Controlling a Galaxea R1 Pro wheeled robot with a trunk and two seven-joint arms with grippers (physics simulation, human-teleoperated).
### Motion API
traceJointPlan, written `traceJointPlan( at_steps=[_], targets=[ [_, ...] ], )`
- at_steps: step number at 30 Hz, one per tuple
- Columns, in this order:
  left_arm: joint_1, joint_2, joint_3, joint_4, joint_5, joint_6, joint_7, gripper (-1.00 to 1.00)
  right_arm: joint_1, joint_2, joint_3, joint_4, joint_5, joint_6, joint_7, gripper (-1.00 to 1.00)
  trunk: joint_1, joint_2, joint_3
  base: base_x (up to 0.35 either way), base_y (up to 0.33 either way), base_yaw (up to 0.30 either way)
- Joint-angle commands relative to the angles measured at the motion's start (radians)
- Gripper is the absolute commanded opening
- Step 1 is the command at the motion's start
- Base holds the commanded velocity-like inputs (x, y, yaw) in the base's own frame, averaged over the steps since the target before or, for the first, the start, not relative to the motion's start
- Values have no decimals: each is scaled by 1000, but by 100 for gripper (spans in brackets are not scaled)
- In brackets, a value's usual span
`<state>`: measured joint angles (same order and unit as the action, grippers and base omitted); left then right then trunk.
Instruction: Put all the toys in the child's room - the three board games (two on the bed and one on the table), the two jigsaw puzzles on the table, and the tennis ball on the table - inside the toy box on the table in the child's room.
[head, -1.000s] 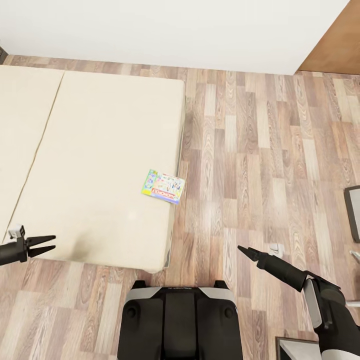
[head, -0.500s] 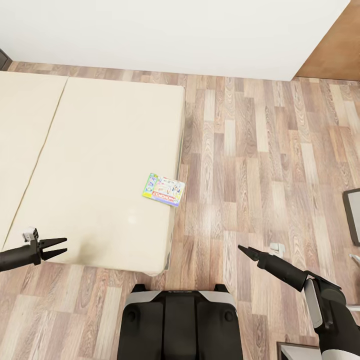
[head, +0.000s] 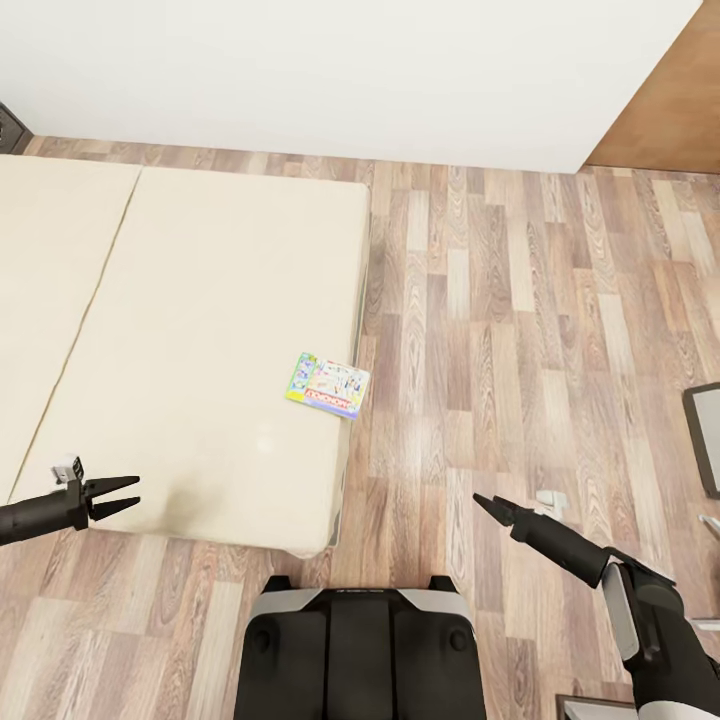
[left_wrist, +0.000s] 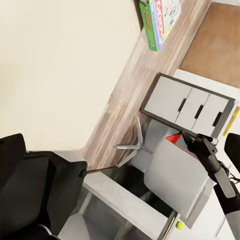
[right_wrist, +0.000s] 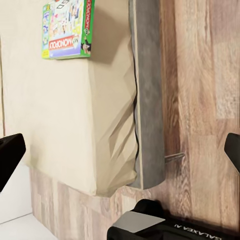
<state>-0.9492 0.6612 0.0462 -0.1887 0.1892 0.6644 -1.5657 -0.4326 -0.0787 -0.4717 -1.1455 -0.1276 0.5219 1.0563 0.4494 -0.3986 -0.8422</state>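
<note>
The whole head view has slid a little since a second ago, so the camera is moving, not the toys; the board game (head: 328, 384) lies unmoved by the bed (head: 190, 340) edge, ahead of and between both pincers. The left pincer (head: 128, 494) is spread, empty. The right pincer (head: 481, 502) is spread open, empty. Judged: approach continuing, nothing grasped yet
</note>
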Motion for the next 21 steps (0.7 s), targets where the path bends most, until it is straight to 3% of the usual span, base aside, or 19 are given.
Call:
traceJointPlan(
  at_steps=[1, 21],
  targets=[
    [0, 1, 4, 0, -7, 11, -5, 100, 0, -1, -1, 1, -5, 3, 2, 100, 1, -1, 1, 0, 0, 0],
    [0, -2, 7, -1, -5, 11, -5, 100, 4, -2, -9, -1, -6, -19, 0, 100, 1, -1, 34, 0, 0, 21]
  ],
)
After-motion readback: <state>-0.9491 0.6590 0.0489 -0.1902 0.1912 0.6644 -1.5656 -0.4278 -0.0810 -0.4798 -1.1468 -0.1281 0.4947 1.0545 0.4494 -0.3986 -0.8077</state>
